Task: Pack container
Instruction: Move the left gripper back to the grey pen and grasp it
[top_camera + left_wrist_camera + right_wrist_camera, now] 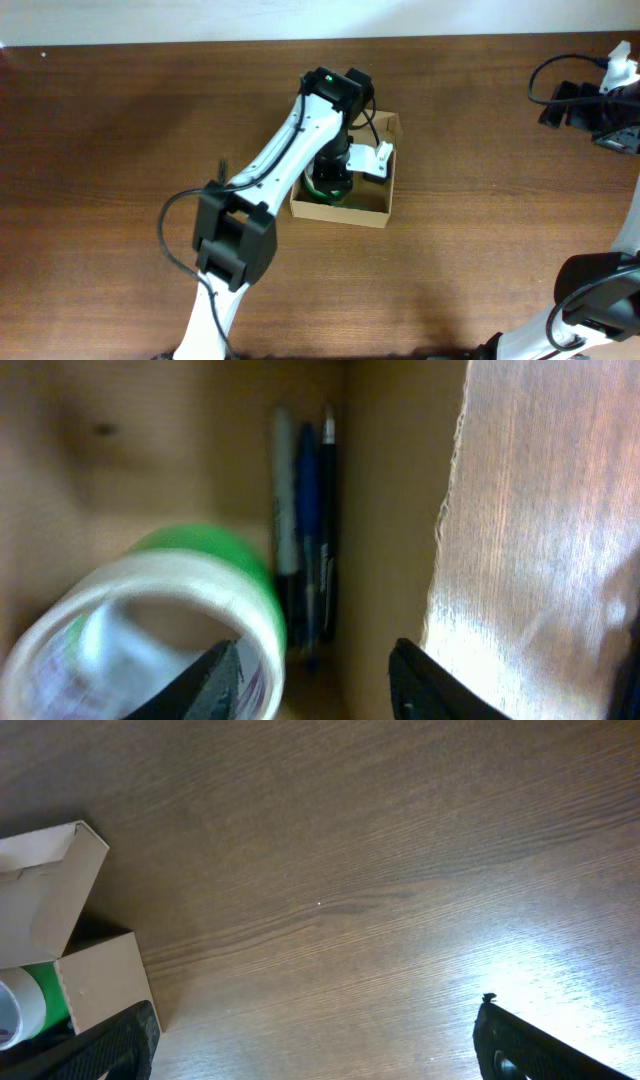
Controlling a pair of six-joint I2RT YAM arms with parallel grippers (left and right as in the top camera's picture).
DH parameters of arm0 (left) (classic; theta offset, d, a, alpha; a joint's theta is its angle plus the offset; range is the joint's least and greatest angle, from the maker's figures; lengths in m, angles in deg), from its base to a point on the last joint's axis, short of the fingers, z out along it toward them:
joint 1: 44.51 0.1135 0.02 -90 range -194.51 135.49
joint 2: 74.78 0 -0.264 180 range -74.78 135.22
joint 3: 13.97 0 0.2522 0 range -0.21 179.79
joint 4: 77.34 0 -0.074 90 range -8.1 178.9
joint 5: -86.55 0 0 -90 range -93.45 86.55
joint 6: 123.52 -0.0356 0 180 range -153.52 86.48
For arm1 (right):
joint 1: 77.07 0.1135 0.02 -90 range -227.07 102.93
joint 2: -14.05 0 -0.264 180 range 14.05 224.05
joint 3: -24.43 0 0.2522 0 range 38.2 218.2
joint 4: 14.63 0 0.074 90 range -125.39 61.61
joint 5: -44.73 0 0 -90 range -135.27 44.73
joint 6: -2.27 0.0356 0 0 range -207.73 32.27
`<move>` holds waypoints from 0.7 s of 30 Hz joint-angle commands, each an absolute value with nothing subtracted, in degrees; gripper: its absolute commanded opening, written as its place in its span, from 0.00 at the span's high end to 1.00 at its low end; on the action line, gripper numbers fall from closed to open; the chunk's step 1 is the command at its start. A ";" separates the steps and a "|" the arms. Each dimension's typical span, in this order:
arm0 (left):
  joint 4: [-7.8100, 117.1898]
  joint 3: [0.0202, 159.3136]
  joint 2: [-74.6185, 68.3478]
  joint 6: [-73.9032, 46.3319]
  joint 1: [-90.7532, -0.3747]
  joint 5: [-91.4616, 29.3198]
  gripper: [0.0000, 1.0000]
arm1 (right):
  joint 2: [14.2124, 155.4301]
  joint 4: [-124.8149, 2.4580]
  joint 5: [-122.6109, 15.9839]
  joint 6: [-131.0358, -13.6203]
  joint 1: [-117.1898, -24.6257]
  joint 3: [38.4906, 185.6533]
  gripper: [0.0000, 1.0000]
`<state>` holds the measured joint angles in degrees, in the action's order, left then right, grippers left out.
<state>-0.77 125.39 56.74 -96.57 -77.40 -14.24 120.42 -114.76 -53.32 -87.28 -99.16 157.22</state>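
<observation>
The container (345, 214) is a small tan cardboard box at the table's centre, its flap lid (388, 125) open at the far side. My left gripper (341, 176) is above it. In the left wrist view the left gripper (318, 682) is open, with a green tape roll (215, 555) beside its left finger and several pens (305, 540) lying along the box wall (390, 510). My right gripper (315, 1045) is wide open and empty above bare wood. Its view shows the container (100, 985) and the tape roll (40, 995) at the left edge.
The right gripper is held above the far right of the wooden table (480, 200). The right arm's base (600, 290) is at the lower right corner. The left arm (235, 235) stretches from the front edge to the box.
</observation>
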 commanded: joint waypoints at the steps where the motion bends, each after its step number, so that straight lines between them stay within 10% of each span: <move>1: 2.64 125.59 38.69 -88.59 -73.70 -13.06 0.35 | 120.61 -114.78 -54.07 -86.78 -99.22 157.24 0.01; 3: 6.83 124.34 28.90 -83.56 -69.42 -13.78 0.01 | 120.61 -114.78 -54.09 -86.78 -99.22 157.24 0.01; 15: 19.18 101.74 19.87 -51.78 -42.58 -17.80 0.00 | 120.61 -114.76 -54.09 -86.78 -99.22 157.24 0.01; 21: 25.67 90.20 31.04 -41.64 -41.36 -8.32 0.27 | 120.63 -114.78 -54.09 -86.78 -99.22 157.24 0.01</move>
<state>25.02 91.51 28.68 -49.77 -41.38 -13.30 120.42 -114.80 -53.54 -87.28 -99.16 157.22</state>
